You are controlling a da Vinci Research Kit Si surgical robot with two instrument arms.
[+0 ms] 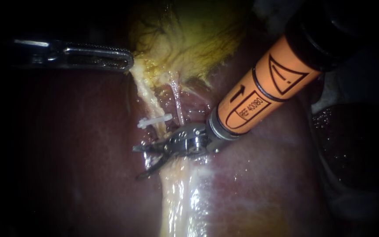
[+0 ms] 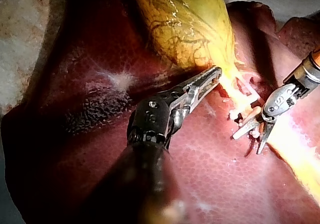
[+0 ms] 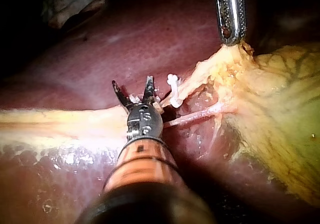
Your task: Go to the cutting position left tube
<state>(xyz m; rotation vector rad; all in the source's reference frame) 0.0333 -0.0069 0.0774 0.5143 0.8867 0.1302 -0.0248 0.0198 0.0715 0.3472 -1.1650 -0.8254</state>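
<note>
2 instruments, 2 tubes, 1 clip clearly seen. The left tube runs from the gallbladder down over the liver w/ the white clip across it, and the thinner pink right tube lies just beside. The right instrument has its jaws wide apart just past the clip, at the left tube, gripping nothing; the left instrument has its jaws closed on the gallbladder's edge, well apart from the clip.

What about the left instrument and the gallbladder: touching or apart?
Touching. In the right wrist view the left instrument meets the yellow edge of the gallbladder, no gap.
</note>
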